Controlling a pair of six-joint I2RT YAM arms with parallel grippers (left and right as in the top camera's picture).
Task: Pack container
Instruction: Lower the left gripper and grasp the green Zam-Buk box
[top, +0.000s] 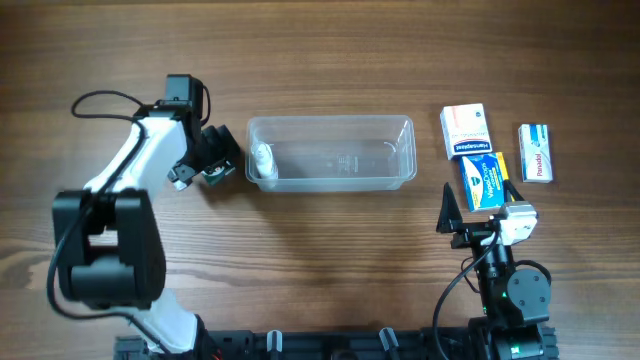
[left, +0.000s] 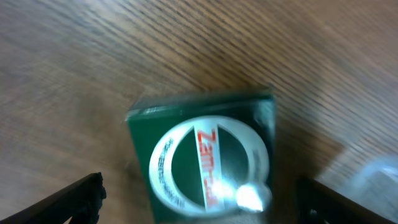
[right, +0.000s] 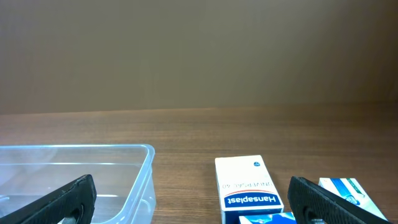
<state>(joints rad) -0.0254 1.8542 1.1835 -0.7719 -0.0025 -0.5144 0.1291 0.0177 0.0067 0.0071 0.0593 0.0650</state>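
The clear plastic container (top: 330, 184) lies in the middle of the table, with a small white item (top: 262, 160) inside its left end. My left gripper (top: 213, 160) is just left of the container. In the left wrist view it is open (left: 205, 208), with a green box with a white oval label (left: 205, 155) lying on the wood between its jaws. My right gripper (top: 478, 215) is open and empty, raised at the front right. In its own view (right: 193, 208) it faces the container's corner (right: 146, 163) and a white Hansaplast box (right: 245, 180).
Three small boxes lie right of the container: a white and red one (top: 464, 130), a blue one (top: 484, 180) and a white and blue one (top: 537, 152). The blue one lies just in front of my right gripper. The container's edge shows blurred in the left wrist view (left: 376, 177).
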